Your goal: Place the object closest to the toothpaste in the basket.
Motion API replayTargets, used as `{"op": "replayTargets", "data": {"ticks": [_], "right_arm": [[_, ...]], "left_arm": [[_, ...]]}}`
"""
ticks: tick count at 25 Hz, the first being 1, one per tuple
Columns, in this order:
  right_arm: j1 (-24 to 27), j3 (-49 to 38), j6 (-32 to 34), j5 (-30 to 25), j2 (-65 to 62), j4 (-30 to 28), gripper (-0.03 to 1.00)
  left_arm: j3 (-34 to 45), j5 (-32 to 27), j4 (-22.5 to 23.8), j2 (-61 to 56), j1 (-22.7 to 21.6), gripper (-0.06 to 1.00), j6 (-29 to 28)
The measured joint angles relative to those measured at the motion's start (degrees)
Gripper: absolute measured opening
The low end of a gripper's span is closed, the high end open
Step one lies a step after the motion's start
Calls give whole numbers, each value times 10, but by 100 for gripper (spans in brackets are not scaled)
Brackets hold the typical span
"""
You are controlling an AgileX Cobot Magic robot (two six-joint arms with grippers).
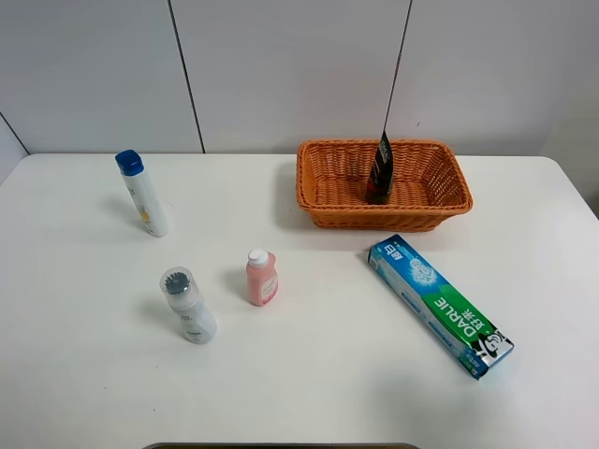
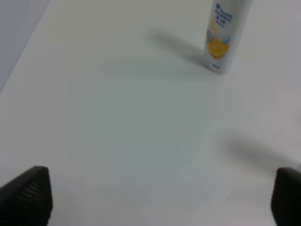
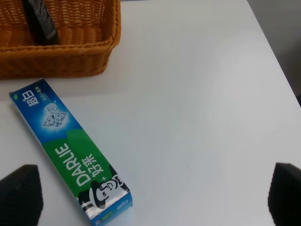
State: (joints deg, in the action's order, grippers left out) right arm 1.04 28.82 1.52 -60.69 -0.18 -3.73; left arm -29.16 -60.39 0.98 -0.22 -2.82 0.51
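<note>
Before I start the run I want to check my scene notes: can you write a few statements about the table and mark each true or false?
1. The woven orange wicker basket holds a dark upright item. True.
2. The green and blue toothpaste box lies inside the basket. False: it lies flat on the white table, in front of the basket.
3. The small pink bottle stands upright. True.
4. The tall white bottle with a blue cap lies on its side. False: it stands upright.
5. The right gripper holds the toothpaste box. False: it is open and holds nothing.
</note>
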Motion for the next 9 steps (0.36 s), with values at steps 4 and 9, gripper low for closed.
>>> {"op": "replayTargets", "data": {"ticks": [4,9], "right_arm": [[0,0,0,0,0,0,99],[0,0,0,0,0,0,99]], "left_arm": [[0,0,0,0,0,94,0],[0,0,0,0,0,94,0]]}}
